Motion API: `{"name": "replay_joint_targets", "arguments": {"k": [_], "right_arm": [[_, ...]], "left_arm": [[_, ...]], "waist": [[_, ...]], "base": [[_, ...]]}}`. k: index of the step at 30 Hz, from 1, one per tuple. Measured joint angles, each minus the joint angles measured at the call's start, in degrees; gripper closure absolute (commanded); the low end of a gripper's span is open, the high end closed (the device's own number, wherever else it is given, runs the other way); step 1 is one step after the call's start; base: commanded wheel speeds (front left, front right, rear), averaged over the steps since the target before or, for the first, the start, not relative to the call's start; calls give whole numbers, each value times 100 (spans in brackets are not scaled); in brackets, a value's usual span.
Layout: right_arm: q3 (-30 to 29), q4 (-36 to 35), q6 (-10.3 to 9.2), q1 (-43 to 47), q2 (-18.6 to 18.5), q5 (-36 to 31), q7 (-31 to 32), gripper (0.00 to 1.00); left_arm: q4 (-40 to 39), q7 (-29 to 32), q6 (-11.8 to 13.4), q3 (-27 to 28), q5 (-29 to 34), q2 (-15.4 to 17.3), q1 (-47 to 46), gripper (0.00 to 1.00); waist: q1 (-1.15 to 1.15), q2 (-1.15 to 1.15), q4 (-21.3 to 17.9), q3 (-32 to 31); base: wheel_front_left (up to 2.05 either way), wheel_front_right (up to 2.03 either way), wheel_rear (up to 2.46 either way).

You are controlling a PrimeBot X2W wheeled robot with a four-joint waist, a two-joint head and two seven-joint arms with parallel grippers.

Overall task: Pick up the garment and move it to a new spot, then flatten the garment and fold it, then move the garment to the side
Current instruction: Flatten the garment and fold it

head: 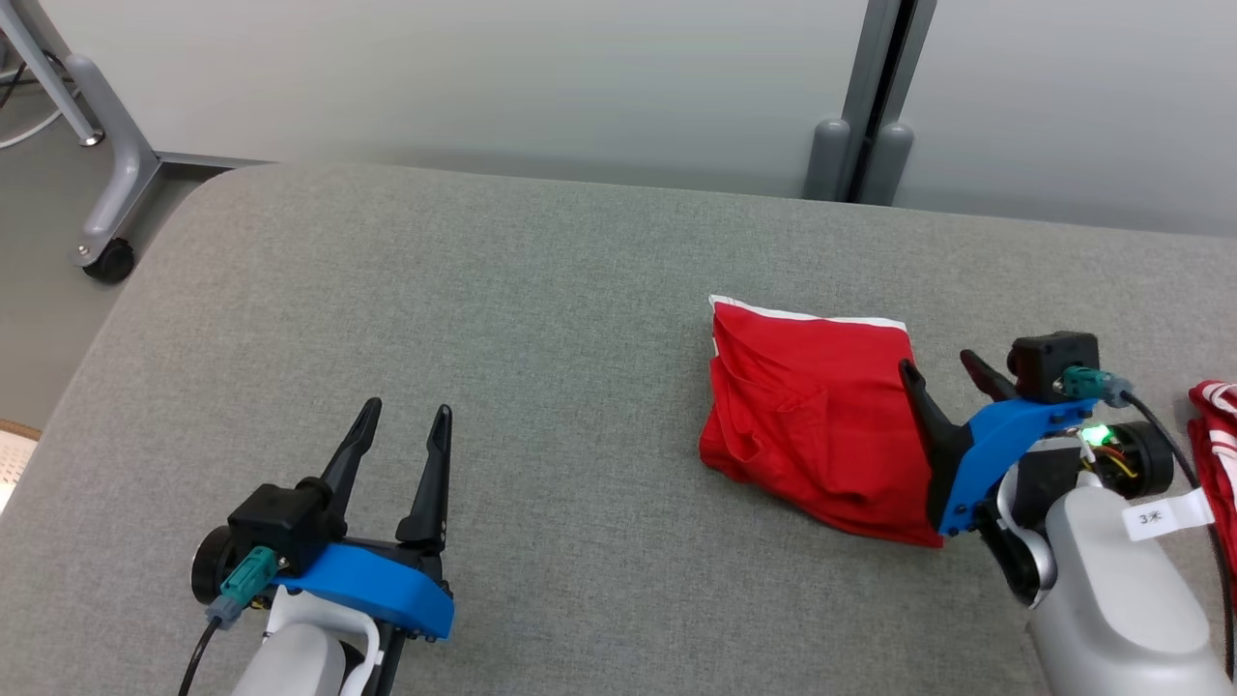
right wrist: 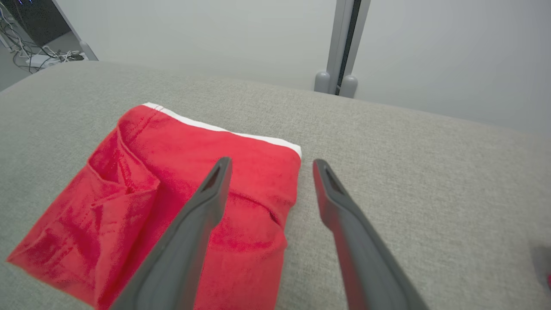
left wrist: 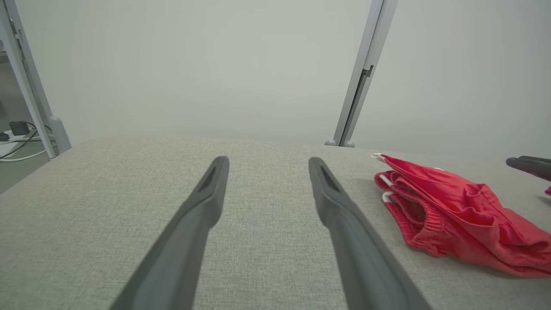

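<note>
With left gripper (head: 407, 408) and right gripper (head: 936, 362) both released, we should lift the right straight up off the garment (head: 802, 406), toward the bench's (head: 483, 290) right edge, without snagging its fold.

a grey fabric-covered table (head: 483, 319) stands before pale wall panels (head: 483, 77) joined by a grey post (head: 875, 97); a wheeled stand (head: 126, 159) sits on the floor (head: 39, 319) at its left.

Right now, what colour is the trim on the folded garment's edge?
White trim, red garment; clearest in right wrist view.
</note>
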Motion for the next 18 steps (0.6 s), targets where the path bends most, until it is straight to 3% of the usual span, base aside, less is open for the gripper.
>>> {"name": "replay_joint_targets", "arguments": {"k": [1, 2, 8, 18], "right_arm": [[3, 54, 0, 25, 41, -111, -45, 84], [37, 121, 0, 38, 81, -183, -81, 100], [666, 447, 0, 37, 439, -352, -180, 100], [2940, -73, 1, 276, 582, 1316, 90, 100]], "left_arm": [[-1, 0, 0, -5, 2, 1, -7, 0], [1, 0, 0, -13, 4, 1, -24, 0], [19, 0, -2, -25, 4, 26, -64, 0], [59, 0, 5, 7, -11, 27, -74, 0]], "waist": [[0, 0, 2, 22], [0, 0, 10, 41], [0, 0, 49, 126], [0, 0, -42, 56]], "base": [[0, 0, 0], [0, 0, 0], [0, 0, 0], [0, 0, 0]]}}
